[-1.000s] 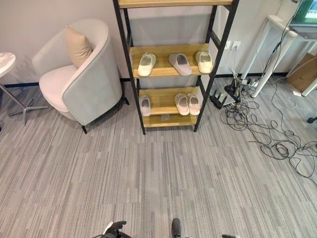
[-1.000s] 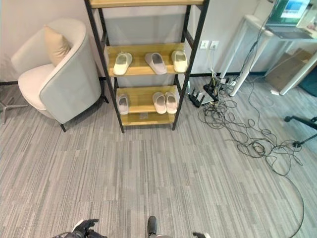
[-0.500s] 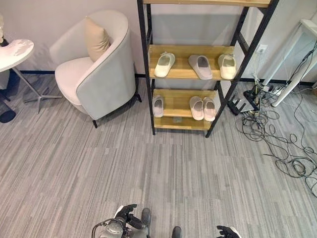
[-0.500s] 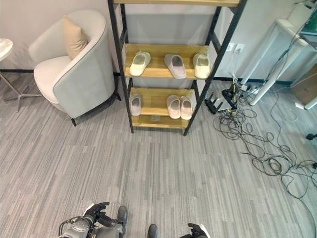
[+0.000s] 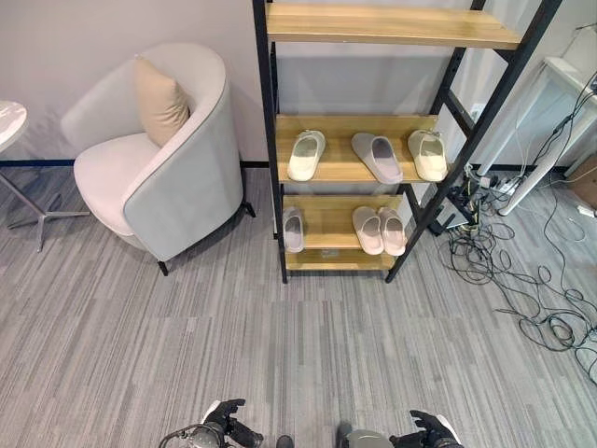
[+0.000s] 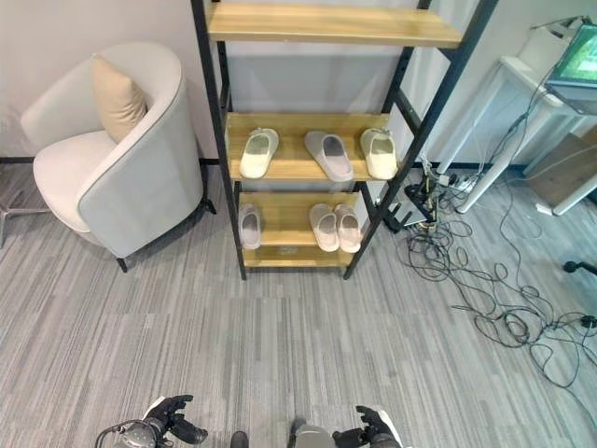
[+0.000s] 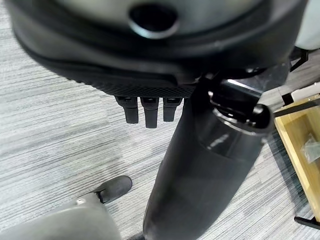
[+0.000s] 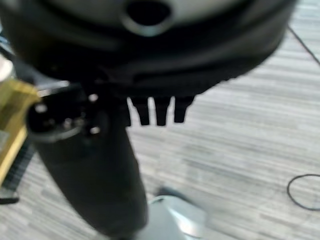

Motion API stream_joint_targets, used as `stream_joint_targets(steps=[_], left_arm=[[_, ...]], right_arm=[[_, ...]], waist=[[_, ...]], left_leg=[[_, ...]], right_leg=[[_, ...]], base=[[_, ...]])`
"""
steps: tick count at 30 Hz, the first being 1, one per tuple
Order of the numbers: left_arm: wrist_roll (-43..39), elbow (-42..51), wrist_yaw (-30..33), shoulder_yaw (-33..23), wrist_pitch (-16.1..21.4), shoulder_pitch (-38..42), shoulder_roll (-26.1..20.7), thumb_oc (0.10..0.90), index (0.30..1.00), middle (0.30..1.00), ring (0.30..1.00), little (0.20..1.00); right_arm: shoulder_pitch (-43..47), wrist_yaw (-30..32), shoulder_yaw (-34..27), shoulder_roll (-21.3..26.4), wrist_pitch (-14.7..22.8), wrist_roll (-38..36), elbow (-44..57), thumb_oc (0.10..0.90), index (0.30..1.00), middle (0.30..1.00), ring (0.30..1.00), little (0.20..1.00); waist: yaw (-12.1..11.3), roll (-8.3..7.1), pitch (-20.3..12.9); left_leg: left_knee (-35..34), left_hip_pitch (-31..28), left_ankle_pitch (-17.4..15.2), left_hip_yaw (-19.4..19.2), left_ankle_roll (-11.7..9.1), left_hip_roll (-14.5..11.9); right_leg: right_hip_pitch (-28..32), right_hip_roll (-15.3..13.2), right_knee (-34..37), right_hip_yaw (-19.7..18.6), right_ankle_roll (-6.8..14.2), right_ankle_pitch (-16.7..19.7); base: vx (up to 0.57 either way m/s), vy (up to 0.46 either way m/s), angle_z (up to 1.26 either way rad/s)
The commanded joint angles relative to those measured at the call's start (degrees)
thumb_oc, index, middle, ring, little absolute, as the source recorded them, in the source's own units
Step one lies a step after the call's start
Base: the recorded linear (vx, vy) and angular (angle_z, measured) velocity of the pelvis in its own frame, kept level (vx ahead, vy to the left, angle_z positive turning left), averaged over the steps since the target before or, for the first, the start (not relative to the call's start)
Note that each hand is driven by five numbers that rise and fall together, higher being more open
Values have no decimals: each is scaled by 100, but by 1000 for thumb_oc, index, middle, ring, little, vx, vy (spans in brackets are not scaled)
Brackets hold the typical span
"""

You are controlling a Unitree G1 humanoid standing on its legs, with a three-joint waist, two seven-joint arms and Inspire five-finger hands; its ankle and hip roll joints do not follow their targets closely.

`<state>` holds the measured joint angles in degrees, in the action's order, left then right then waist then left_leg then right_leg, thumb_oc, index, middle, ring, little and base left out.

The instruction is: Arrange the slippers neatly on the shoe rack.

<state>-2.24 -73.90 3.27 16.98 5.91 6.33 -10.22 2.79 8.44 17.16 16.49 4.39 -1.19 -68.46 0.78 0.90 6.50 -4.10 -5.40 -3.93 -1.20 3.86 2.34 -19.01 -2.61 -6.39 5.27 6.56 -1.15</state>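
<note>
Inspecting slippers: six sit on the shoe rack [image 5: 271,140], none in either hand.
Middle shelf: a cream slipper [image 5: 305,154] at its left, a grey slipper [image 5: 376,157] lying slanted, and another cream slipper [image 5: 428,155] at its right, all set apart from one another.
Lower shelf: a lone slipper [image 5: 293,229] by the left post; a pair [image 5: 379,230] side by side, touching or nearly so, toward the right.
Judgement: the slanted grey one and the uneven gaps look like what is left to tidy.
Left hand [image 5: 227,429]: low, well short of the rack, fingers relaxed and holding nothing.
Right hand [image 5: 426,431]: likewise low, loosely open, empty.
Surroundings: armchair [image 5: 177,177] with cushion [image 5: 160,100] just left of the rack; loose cables [image 5: 522,289] and a white desk [image 5: 562,89] to its right.
Obstruction: the carpet [image 5: 298,345] ahead lies bare; the cables could snag a step to the right.
</note>
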Motion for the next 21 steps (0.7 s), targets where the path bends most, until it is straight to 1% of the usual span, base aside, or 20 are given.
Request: stream_joint_targets(steps=[1,2,3,5,6,7,8,9,10,11,12,13,14,15,16,17,18,19,20,21], left_arm=[[-57,191,102,130,184,178,123,800,900,900,900,900],[-57,190,102,130,184,178,124,800,900,900,900,900],[-52,203,121,177,214,175,187,800,900,900,900,900],[-74,219,111,192,199,156,218,800,900,900,900,900],[-74,219,111,192,199,156,219,800,900,900,900,900],[-86,251,63,231,202,173,221,800,900,900,900,900],[-102,371,11,297,197,262,194,800,900,900,900,900],[-103,372,11,298,195,264,193,800,900,900,900,900],[-126,434,4,337,192,313,165,800,900,900,900,900],[-126,434,4,337,192,313,165,800,900,900,900,900],[-118,485,4,361,180,334,136,800,900,900,900,900],[-161,553,-38,412,172,333,111,800,900,900,900,900],[-162,554,-38,415,172,330,112,800,900,900,900,900],[-157,563,-37,420,171,309,117,800,900,900,900,900],[-173,538,-64,399,160,233,134,800,900,900,900,900],[-181,513,-64,372,170,187,144,800,900,900,900,900],[-221,470,-125,425,156,157,104,800,900,900,900,900],[-221,469,-125,424,156,161,104,800,900,900,900,900],[-200,468,-161,399,179,171,87,800,900,900,900,900],[-60,396,-261,275,208,15,-11,800,900,900,900,900]], right_arm=[[-48,260,22,47,166,360,24,800,900,900,900,900],[-48,260,22,48,166,360,24,800,900,900,900,900],[-62,245,35,83,167,386,-30,800,900,900,900,900],[-64,199,-15,127,157,322,-88,800,900,900,900,900],[-64,199,-15,128,157,322,-89,800,900,900,900,900],[-34,129,1,139,183,257,-130,800,900,900,900,900],[35,88,0,168,241,108,-112,800,900,900,900,900],[38,87,-1,167,241,107,-113,800,900,900,900,900],[92,83,3,189,257,35,-89,800,900,900,900,900],[92,83,3,189,257,35,-89,800,900,900,900,900],[134,82,4,211,240,-8,-72,800,900,900,900,900],[140,55,33,250,231,-45,-80,800,900,900,900,900],[137,55,31,251,231,-45,-80,800,900,900,900,900],[117,56,36,261,223,-46,-73,800,900,900,900,900],[67,46,47,271,246,-46,-62,800,900,900,900,900],[62,51,50,284,260,-34,-49,800,900,900,900,900],[568,-29,-27,534,76,-159,-92,800,900,900,900,900],[573,-29,-27,533,76,-160,-94,800,900,900,900,900],[413,-75,-45,606,318,-179,-64,800,900,900,900,900],[225,-391,-138,730,533,-596,398,800,900,900,900,900]], waist=[[206,56,2],[206,56,4],[204,46,-95],[221,100,-177],[224,105,-176],[202,136,-211],[134,7,-63],[133,13,-66],[55,-92,19],[55,-91,18],[3,-191,70],[-150,-354,138],[-167,-335,158],[-228,-344,162],[-303,-327,133],[-351,-308,101],[-478,-308,91],[-472,-312,85],[-530,-294,44],[-609,-229,14]], left_leg=[[-90,-630,-443,544,-465,81],[-90,-632,-444,544,-465,80],[-90,-738,-489,602,-510,10],[68,-798,-284,645,-643,-195],[69,-799,-287,648,-644,-199],[690,-649,105,610,-857,-352],[1947,94,764,526,-1029,-294],[2003,128,734,527,-1030,-299],[2570,476,862,453,-991,-279],[2574,479,860,453,-991,-280],[2888,699,892,335,-914,-289],[3089,1205,635,142,-751,-277],[3128,1189,592,132,-749,-299],[2918,1256,451,72,-697,-274],[2336,1303,197,51,-654,-166],[1936,1381,160,92,-656,-85],[1620,1345,207,152,-683,-34],[1601,1351,228,157,-683,-28],[1195,1384,395,229,-713,14],[766,1522,765,154,-738,20]], right_leg=[[236,298,826,80,345,810],[239,298,827,80,345,810],[365,287,818,32,265,944],[429,335,646,93,157,934],[431,338,645,98,156,931],[631,390,599,153,41,811],[962,358,617,-37,-104,642],[950,364,611,-35,-105,640],[1084,323,597,-111,-184,571],[1083,324,597,-111,-184,571],[1196,277,595,-161,-248,508],[1435,201,541,-248,-312,327],[1459,222,535,-257,-311,313],[1584,232,523,-292,-311,223],[1763,227,522,-317,-268,60],[1848,261,533,-325,-245,-7],[2041,296,565,-315,-247,-91],[2030,291,568,-310,-247,-85],[2147,342,589,-308,-230,-173],[2401,439,554,-427,-233,-275]], base=[[293,-68,20],[369,-127,47],[412,-173,52],[407,-192,55],[362,-197,39],[386,-252,20],[381,-250,1],[227,-192,10],[80,-71,4],[174,-142,-12],[314,-164,-35],[318,-160,-26],[333,-97,-22],[344,24,-17],[446,41,-18],[453,40,-12],[216,13,-4],[228,-8,-1],[327,33,6],[331,34,21]])
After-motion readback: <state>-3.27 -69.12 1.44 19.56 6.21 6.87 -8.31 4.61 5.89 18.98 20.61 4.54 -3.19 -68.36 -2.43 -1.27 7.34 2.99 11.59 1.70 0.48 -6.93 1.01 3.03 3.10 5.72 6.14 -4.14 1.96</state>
